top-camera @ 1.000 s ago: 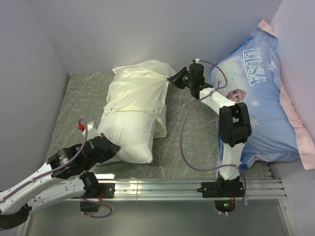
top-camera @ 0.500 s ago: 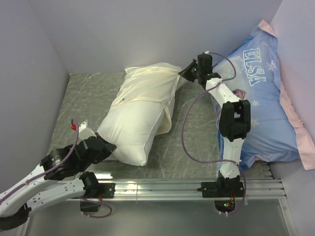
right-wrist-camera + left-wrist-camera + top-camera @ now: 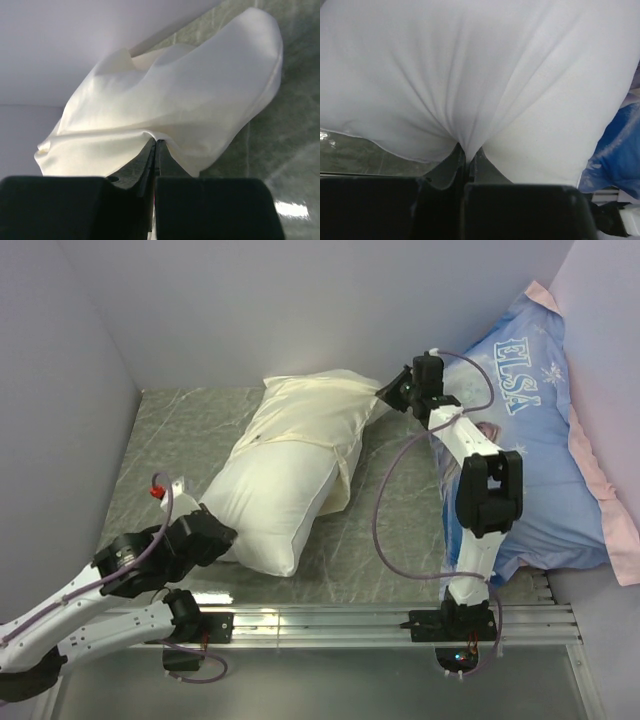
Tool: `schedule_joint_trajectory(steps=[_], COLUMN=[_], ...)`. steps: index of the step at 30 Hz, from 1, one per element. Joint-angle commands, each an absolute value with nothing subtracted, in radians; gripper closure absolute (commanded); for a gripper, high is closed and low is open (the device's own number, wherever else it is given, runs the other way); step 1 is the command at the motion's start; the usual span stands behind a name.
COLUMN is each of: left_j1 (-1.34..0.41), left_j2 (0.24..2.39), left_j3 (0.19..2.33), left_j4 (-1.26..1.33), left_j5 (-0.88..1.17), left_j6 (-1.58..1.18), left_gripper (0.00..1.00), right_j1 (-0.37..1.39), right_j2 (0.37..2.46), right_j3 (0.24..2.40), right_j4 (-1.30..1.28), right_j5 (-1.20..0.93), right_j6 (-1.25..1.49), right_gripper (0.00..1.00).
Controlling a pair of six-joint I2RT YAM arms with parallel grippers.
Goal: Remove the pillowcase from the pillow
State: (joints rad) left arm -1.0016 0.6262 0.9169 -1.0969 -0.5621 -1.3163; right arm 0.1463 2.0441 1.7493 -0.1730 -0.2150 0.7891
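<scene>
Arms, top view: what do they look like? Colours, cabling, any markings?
Left arm and right arm match: white link shells, black joint housings, a thin purple cable looping loosely along each. Left end effector and right end effector are black. Red plug on the left's cable. No markings legible.
</scene>
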Motion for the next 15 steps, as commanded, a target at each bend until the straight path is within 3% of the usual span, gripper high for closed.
schedule_joint_trajectory(steps=[1, 4, 7, 8, 9, 11, 15], left_j1=[-0.985, -0.893, -0.760, -0.737, -0.710, -0.692, -0.647], left_j2=[0.664, 0.707, 0.730, 0.733, 0.738, 0.765, 0.840], left_j3=[0.977, 0.986, 0.962, 0.951, 0.953, 0.986, 1.104], left_j4=[-1.112, -1.019, -0.904, -0.879, -0.858, -0.833, -0.818], left_j5=[-0.637, -0.585, -0.442, -0.410, -0.390, -0.387, -0.428], left_j6=[-1.257, -1.162, -1.065, -1.048, -1.036, -0.999, -0.884], left_gripper=[0.99, 0.99, 0.79, 0.64, 0.57, 0.45, 0.33], right_j1=[0.145, 0.169, 0.187, 0.196, 0.205, 0.233, 0.374], right_j2=[1.820, 1.714, 1.678, 1.671, 1.654, 1.635, 1.600], right_j3=[1.568, 1.396, 1.322, 1.310, 1.278, 1.258, 1.250], right_j4=[0.081, 0.162, 0.186, 0.187, 0.195, 0.204, 0.150], right_j5=[-0.046, -0.041, -0.067, -0.069, -0.084, -0.080, -0.009], right_j6=[0.759, 0.765, 0.772, 0.767, 0.767, 0.743, 0.654], right_gripper=[1.00, 1.00, 1.00, 1.00, 1.00, 1.00, 1.00])
